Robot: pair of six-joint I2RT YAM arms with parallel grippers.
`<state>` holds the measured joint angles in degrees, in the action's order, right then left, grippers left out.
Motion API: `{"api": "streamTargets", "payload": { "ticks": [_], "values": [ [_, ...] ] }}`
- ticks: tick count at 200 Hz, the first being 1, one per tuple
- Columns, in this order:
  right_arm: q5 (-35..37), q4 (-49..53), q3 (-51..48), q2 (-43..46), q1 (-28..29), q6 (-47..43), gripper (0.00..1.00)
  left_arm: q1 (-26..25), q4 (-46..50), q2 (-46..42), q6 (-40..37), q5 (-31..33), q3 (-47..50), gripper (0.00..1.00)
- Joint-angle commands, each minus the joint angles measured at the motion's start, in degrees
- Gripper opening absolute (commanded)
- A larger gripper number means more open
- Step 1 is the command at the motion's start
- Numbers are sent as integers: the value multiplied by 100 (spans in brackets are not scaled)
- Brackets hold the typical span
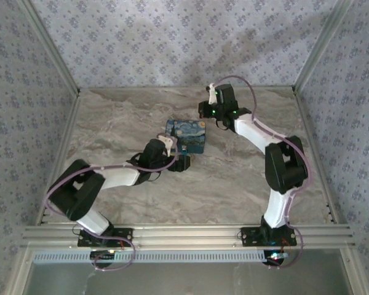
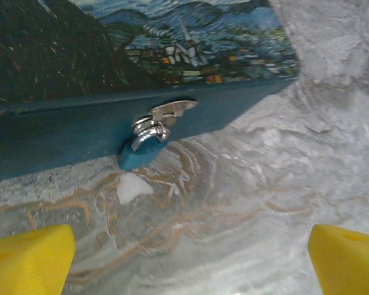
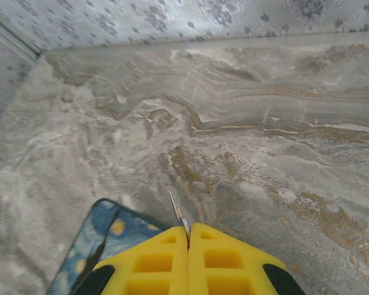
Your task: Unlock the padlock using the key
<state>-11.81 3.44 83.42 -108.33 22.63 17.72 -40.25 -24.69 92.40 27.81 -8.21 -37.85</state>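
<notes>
Padlock, tiny and blue, hangs by its silvery shackle from the hasp on the front wall of the starry-night box, its body tilted down at the marbled desk. The left hand sits low just in front of it, yellow fingers spread wide and holding nothing. The right hand, off the box's far right corner, is clamped tight on the key, whose thin blade pokes out between its fingers.
</notes>
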Motion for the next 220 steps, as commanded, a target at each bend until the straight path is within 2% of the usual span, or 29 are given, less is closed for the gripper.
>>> {"api": "streamTargets", "payload": {
  "ticks": [1, 61, 112, 136, 163, 188, 220],
  "values": [
    [298, 314, 546, -348, -21, -267, 0, -13, -950, 372, -185, 169, -237, 97],
    [595, 757, 1385, -1261, -17, -521, 0, -138, -1450, 1182, -332, 386, -471, 95],
    [696, 942, 1643, -1666, 21, -638, 0, -413, -1709, 1661, -672, 1084, -659, 94],
    [685, 969, 1641, -1752, 72, -672, 0, -421, -1887, 1881, -719, 776, -782, 84],
    [664, 966, 1575, -1861, 116, -690, 0, -435, -2232, 1922, -948, 359, -751, 82],
    [665, 893, 1479, -1884, 144, -666, 0, -427, -2194, 1944, -1077, -24, -837, 73],
    [628, 839, 1381, -1889, 161, -647, 0, -418, -2219, 1978, -1045, 21, -882, 77]
  ]
}}
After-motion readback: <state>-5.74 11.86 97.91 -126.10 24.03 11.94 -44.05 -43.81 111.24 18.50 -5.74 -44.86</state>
